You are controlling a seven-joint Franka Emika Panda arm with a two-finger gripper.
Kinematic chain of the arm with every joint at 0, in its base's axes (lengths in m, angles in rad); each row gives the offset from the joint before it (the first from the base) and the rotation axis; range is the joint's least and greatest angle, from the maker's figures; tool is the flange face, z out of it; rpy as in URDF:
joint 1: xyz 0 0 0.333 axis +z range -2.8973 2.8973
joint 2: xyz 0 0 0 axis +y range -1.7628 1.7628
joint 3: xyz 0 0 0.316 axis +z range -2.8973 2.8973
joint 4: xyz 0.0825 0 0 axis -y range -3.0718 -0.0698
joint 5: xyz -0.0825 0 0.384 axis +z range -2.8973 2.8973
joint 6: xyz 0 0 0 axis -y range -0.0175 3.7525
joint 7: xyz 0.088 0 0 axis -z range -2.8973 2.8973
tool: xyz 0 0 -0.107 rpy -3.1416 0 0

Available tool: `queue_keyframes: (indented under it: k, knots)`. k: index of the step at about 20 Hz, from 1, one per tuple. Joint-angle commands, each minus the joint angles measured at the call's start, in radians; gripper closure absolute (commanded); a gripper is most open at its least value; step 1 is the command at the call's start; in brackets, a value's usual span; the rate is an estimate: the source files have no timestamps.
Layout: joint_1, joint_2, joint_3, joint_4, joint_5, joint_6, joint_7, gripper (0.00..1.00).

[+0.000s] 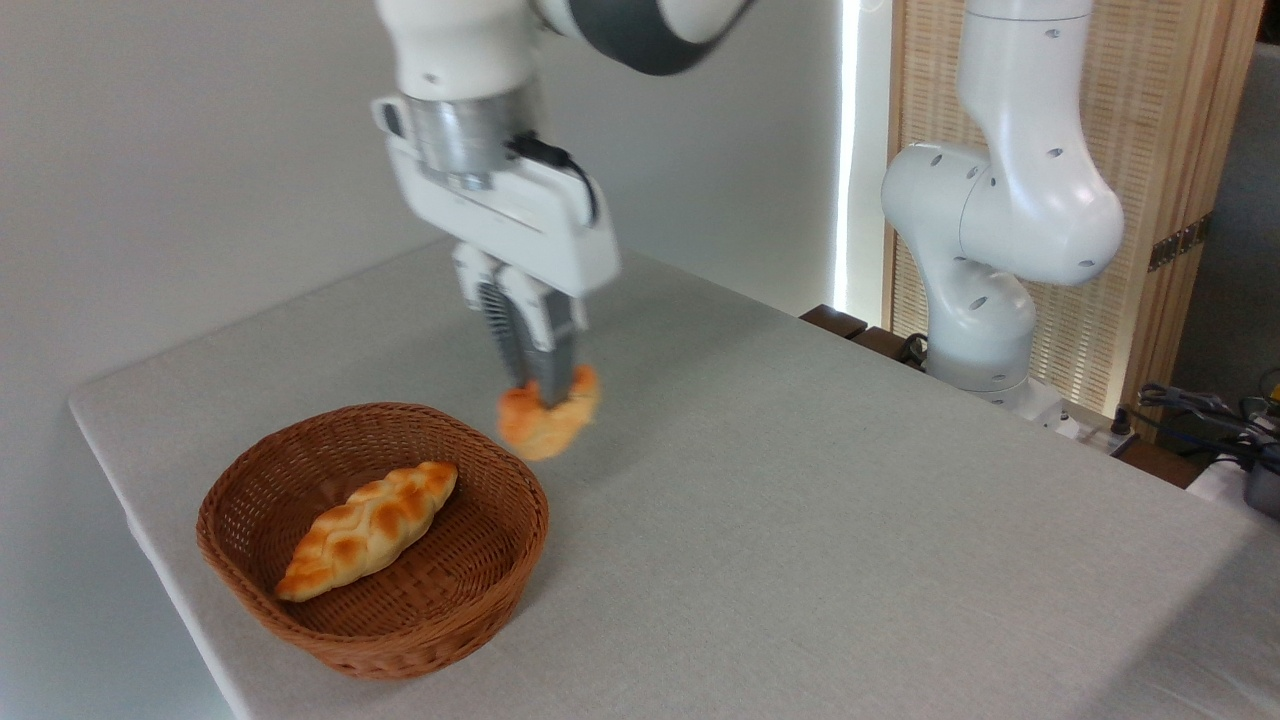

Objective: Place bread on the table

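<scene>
The bread [548, 420], a small orange-golden bun, hangs in the air above the table [800, 480], just past the far right rim of the wicker basket. My gripper [540, 392] points straight down and is shut on the bread's top, its fingers [520, 335] pressed into it. The image of the gripper and bun is slightly blurred by motion.
A brown wicker basket [250, 575] sits near the table's front left corner with a braided golden loaf [368, 528] lying in it. The arm's white base [985, 330] stands at the table's far right edge. Cables and gear [1210, 420] lie at the right.
</scene>
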Motion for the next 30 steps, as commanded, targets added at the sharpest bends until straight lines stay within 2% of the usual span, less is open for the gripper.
queue_keyframes:
  k: [1, 3, 5, 6, 7, 8, 21, 22, 24, 26, 30]
  knots:
    - [-0.015, -0.062, 0.008, -0.183, -0.005, 0.021, 0.122, 0.74]
    - [-0.032, -0.058, 0.008, -0.231, -0.004, 0.049, 0.191, 0.73]
    - [-0.032, -0.055, 0.008, -0.247, -0.004, 0.079, 0.255, 0.61]
    - [-0.032, -0.053, 0.008, -0.248, -0.004, 0.084, 0.259, 0.40]
    - [-0.032, -0.052, 0.008, -0.248, -0.004, 0.087, 0.259, 0.03]
    - [-0.031, -0.053, 0.008, -0.248, -0.004, 0.087, 0.257, 0.00]
    - [-0.031, -0.055, 0.008, -0.234, -0.007, 0.086, 0.239, 0.00]
    - [-0.031, -0.052, 0.008, -0.196, -0.010, 0.064, 0.225, 0.00]
    - [-0.031, -0.045, 0.008, -0.098, -0.012, -0.001, 0.107, 0.00]
    - [-0.031, -0.029, 0.008, -0.002, -0.004, -0.016, 0.035, 0.00]
    - [-0.031, 0.002, 0.010, 0.140, 0.008, -0.022, 0.019, 0.00]
